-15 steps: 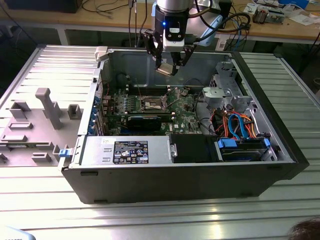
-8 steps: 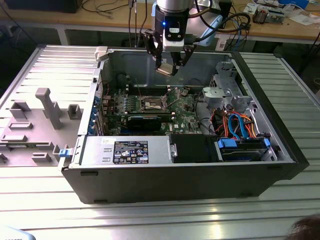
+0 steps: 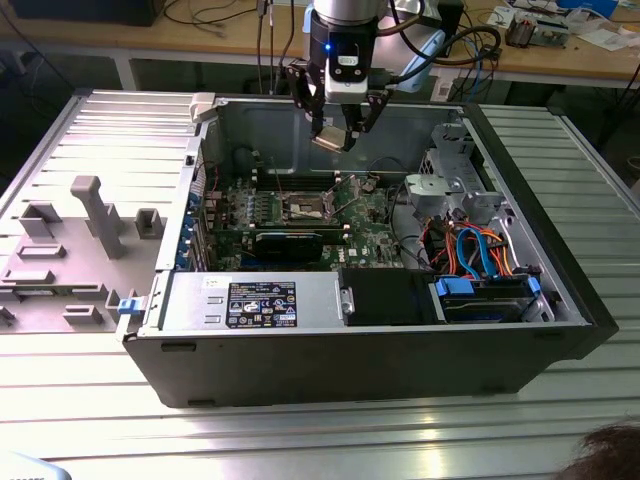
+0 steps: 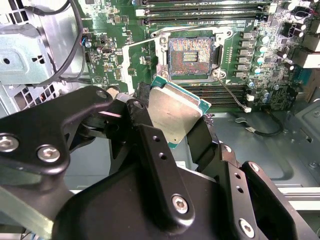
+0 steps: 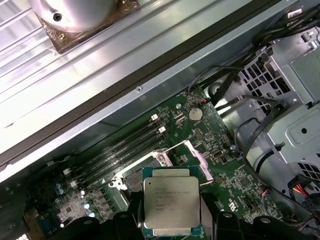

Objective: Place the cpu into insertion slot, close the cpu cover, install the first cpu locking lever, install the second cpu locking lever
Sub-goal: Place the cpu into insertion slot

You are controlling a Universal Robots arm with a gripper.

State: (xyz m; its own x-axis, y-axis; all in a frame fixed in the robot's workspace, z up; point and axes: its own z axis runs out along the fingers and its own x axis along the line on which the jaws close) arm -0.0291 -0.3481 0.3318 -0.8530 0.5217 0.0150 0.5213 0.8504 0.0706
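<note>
**End effector (image 3: 335,137) holds the cpu (image 4: 175,112)**

Its two fingers (image 4: 150,142) pinch the cpu by its edges, tilted, up in the air inside the computer case (image 3: 560,300). The insertion slot (image 4: 191,56) lies bare on the green board (image 4: 125,67), well apart. A thin wire (image 4: 231,94) runs just beside the slot. The cpu cover (image 5: 197,157) may be flipped up; it is hard to tell. Long memory slots (image 4: 205,10) lie near.

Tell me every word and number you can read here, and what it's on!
The cpu, held by the gripper: rows of tiny print on its top, too small to read.
Black label on the silver box: white print, too small to read.
Green circuit board: white markings, too small to read.
So nothing can be quoted.
</note>
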